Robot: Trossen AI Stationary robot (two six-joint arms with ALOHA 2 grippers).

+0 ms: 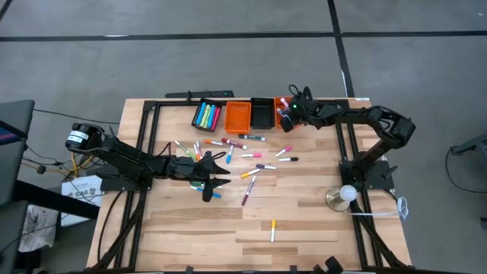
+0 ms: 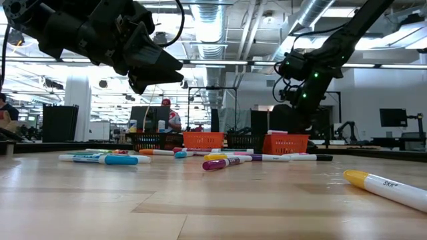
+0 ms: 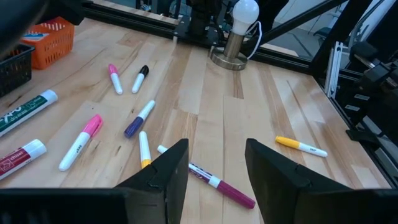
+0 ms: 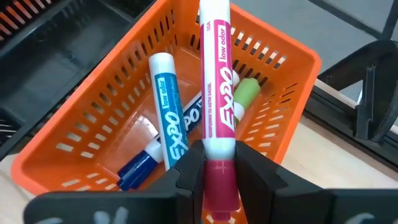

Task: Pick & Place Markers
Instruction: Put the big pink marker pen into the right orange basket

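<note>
Many markers in several colours lie flat and scattered on the wooden table's middle. My left gripper hovers open a little above them; in the left wrist view a purple marker lies below the gap between its fingers. At the table's far edge my right gripper is shut on a pink marker over a small orange bin. In that bin lie a blue marker and a green one. My right gripper pinches the pink marker's pink cap end between its two fingers. The fingers slant downward from the table's right side, and the marker runs on along them. It is lifted clear, tilted, its far end over the inside of the orange bin.
Beside the small orange bin stand a black bin, a larger orange bin and a black bin holding markers. A lamp with a bulb stands at the right. One yellow marker lies alone near the front.
</note>
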